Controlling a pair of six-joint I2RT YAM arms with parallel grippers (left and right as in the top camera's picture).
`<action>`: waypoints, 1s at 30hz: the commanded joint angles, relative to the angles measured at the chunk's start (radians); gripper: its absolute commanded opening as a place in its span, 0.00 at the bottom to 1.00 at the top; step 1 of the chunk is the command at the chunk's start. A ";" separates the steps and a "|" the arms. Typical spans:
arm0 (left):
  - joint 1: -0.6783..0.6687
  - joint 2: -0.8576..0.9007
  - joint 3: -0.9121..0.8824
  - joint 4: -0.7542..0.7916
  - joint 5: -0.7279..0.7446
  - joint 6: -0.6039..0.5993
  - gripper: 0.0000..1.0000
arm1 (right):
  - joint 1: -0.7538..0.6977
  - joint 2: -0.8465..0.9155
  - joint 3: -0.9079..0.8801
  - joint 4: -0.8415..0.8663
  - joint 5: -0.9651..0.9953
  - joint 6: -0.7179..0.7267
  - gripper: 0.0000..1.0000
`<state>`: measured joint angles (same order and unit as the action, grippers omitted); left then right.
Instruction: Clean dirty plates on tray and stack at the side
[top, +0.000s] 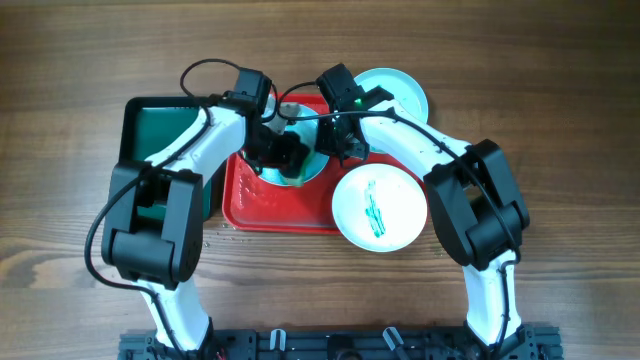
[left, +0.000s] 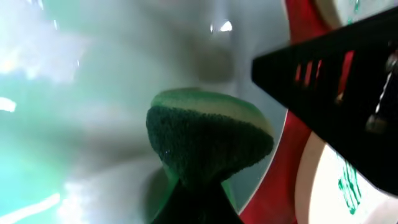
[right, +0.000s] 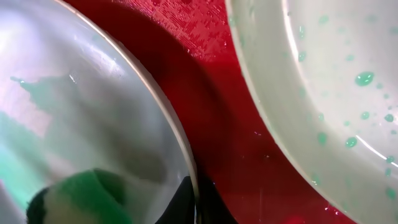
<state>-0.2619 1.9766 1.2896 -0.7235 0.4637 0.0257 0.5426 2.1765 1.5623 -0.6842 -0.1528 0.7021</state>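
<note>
One dark green tray (top: 150, 125) sits beside one red tray (top: 270, 208). The left gripper (top: 282, 152) pinches one sponge (left: 208, 140) against the middle plate (top: 312, 172) in the red tray. I cannot tell the right gripper's (top: 340, 140) finger spread. The streaked plate (top: 380, 205) overlaps the tray's front rim, and the far plate (top: 405, 92) lies beyond: three plates.

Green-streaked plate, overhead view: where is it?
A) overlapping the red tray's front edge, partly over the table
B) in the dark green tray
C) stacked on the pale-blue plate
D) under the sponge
A: the green-streaked plate lies across the front edge of the red tray and juts out over the table, apart from the pale-blue plate behind it; the sponge sits on a different plate mid-tray.
</note>
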 joint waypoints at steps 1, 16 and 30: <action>-0.004 0.000 -0.009 0.034 -0.140 -0.022 0.04 | 0.001 0.025 -0.018 0.003 0.050 -0.014 0.04; -0.005 -0.021 0.230 0.010 -0.783 -0.304 0.04 | 0.001 0.025 -0.018 0.006 0.047 -0.026 0.04; 0.109 -0.048 0.345 -0.262 -0.542 -0.352 0.04 | -0.008 -0.007 -0.034 0.040 -0.048 -0.101 0.04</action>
<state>-0.1875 1.9453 1.6173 -0.9726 -0.1097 -0.2829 0.5377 2.1693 1.5284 -0.6312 -0.2100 0.6750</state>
